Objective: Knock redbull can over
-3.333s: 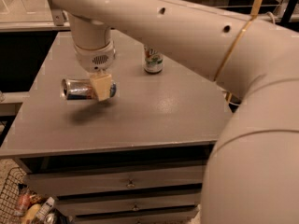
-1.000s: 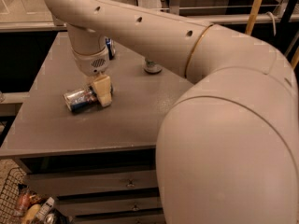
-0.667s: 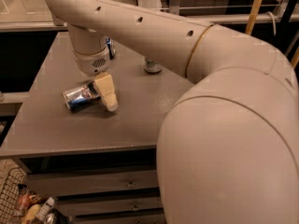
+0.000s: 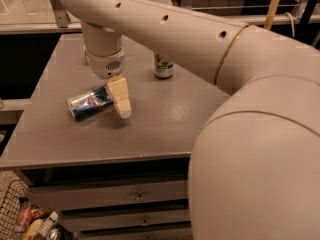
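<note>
The redbull can was already flat on its side three seconds back, and it still is. It's been set down by your gripper and turned slightly, left of middle on the table. Your gripper is still moving right at the can's right end; touching or just beside, I can't say, and I can't tell how the jaws stand. The arm has shifted in the last second. I'd call the knock-over done.

Labels: blue and silver panels with a bit of red, no letters I can read. Same for the green can standing further back.
</note>
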### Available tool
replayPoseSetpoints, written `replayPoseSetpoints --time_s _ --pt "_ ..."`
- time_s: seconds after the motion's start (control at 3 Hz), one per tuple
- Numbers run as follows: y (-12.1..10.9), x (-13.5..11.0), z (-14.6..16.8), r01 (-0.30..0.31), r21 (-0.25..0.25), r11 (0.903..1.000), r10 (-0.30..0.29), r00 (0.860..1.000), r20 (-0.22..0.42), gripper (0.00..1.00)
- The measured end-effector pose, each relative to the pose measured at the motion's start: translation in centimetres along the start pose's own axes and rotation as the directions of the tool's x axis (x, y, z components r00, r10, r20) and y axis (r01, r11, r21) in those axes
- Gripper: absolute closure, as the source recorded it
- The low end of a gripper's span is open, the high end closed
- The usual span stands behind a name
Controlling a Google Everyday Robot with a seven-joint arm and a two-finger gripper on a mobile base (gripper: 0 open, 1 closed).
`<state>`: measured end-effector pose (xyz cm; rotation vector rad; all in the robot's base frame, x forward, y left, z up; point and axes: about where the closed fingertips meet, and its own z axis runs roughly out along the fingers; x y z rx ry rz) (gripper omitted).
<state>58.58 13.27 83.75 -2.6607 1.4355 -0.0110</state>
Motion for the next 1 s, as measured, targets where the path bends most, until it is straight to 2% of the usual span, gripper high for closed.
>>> replayPoseSetpoints --time_s 0.33,0.67,1.0 --pt "1.6 1.6 -2.5 -0.042 0.072 0.9965 0.042 0.999 0.008 0.00" --pt "4.7 4.4 -5.3 -0.108 0.138 0.9846 0.107 0.994 0.015 0.00" --pt "8.3 7.6 -6.3 -0.179 0.165 0.9699 0.176 0.984 0.036 0.00"
